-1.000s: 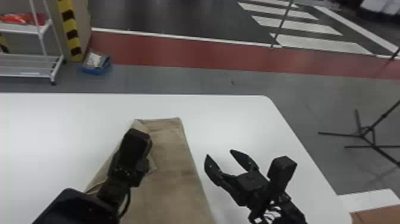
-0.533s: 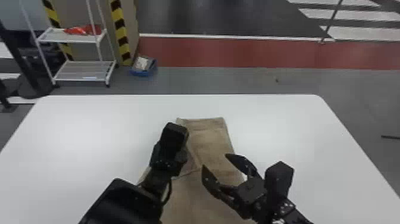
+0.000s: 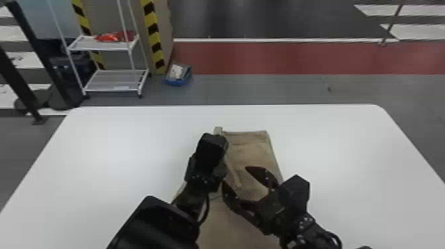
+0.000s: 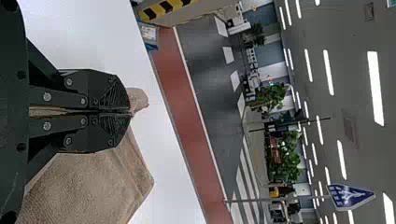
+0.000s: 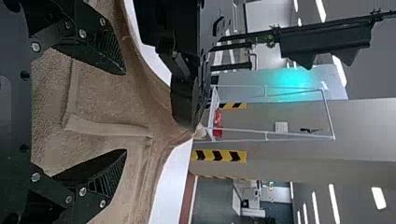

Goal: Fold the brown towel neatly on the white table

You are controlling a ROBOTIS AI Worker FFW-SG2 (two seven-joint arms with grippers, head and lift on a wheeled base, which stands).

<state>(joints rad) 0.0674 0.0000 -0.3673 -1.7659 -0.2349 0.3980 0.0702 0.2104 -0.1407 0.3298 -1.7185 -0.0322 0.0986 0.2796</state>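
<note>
1. Head view: the brown towel [image 3: 255, 145] lies right of lower centre on the white table [image 3: 116, 165], running from mid-frame to the bottom edge, its far end creased and partly raised near the left gripper [image 4: 130, 111].
2. Handling: it looks light, limp and slightly nubbly, so I'd expect good grip, little risk of damage, and a readiness to sag or bunch. One pinched point will probably drag neighbouring cloth into wrinkles.
3. Where to take hold: the left gripper has its fingers closed on a gathered edge, with a small tuft [image 4: 139, 100] poking past the tips. For a second hold, the loose ridge [image 5: 107, 130] below the right gripper [image 3: 235, 175] seems useful, if only the intended layer is caught; a deep bite could pick up the layer beneath and spoil the fold.
4. Left pose: the left arm [image 3: 159, 222] enters at the bottom, left of centre, and slants up toward mid-frame, its fingers pointing toward the table's far side.
5. Right pose: the right arm [image 3: 298, 228] comes from the lower right, angled toward the upper left. Its fingers are spread wide over the cloth, with nothing between them; I cannot tell whether either tip touches it.
</note>
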